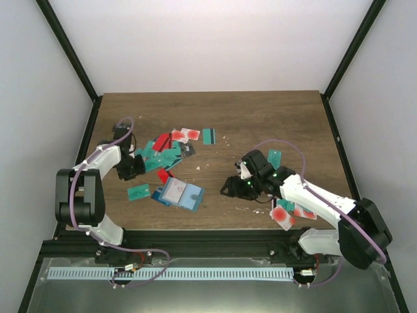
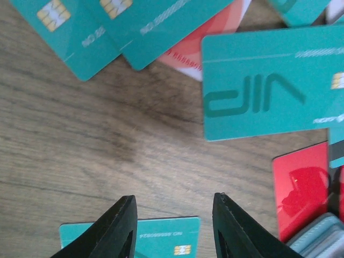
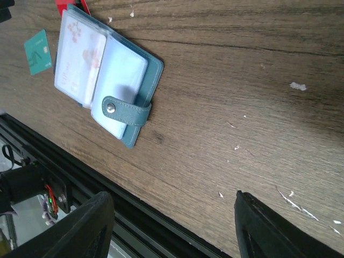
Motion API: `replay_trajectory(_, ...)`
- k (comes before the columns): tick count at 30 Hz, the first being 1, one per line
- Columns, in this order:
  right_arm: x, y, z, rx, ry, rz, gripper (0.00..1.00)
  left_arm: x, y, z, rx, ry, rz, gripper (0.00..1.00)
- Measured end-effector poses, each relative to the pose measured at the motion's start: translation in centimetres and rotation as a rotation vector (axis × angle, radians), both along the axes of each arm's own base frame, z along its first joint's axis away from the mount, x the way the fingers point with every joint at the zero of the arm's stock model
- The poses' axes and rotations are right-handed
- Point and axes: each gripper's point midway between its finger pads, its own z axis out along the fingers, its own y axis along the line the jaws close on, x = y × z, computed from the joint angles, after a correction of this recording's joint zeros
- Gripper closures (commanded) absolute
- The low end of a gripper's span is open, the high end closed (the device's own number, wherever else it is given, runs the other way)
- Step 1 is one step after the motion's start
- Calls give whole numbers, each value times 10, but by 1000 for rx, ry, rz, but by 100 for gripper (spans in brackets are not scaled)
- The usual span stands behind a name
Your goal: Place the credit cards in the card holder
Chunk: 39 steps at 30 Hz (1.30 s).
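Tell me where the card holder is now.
In the top external view the card holder lies open near the front edge of the table, left of centre, just right of a lone teal card.

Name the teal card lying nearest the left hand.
The lone teal card showing between the fingers of the left hand, at the bottom of the left wrist view, chip up. The VIP card and the other teal cards lie farther ahead.

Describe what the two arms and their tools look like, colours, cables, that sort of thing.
The left arm and right arm have white links and bulky black joints, with a thin lilac cable looping along each. The left tool and right tool each carry two matte black tapering fingers.
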Motion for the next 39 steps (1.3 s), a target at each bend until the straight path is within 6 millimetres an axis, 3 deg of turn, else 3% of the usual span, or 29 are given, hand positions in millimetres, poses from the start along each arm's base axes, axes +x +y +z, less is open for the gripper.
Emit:
replay_trajectory(6, -6, -1, -8, 43, 24, -39, 35, 31, -8, 15, -43, -78, -37, 55)
replay_trajectory(11, 11, 24, 1, 159, 38, -73, 35, 68, -14, 26, -71, -136, -65, 55)
replay_trajectory(17, 62, 70, 21, 262, 35, -124, 35, 106, -20, 21, -100, -152, -104, 55)
replay_trajectory(22, 116, 126, 40, 341, -10, -114, 35, 109, -14, 4, -90, -110, -101, 55)
replay_trajectory(25, 133, 154, 27, 348, 6, -93, 35, 107, -10, 1, -76, -96, -96, 56)
replay_trajectory(29, 145, 190, -5, 335, 52, -59, 36, 106, -6, -6, -67, -83, -92, 56)
replay_trajectory(33, 150, 213, -29, 323, 89, -42, 37, 105, -4, -17, -74, -58, -87, 58)
replay_trajectory(39, 161, 241, -45, 328, 122, -42, 40, 106, -4, -18, -81, -65, -87, 60)
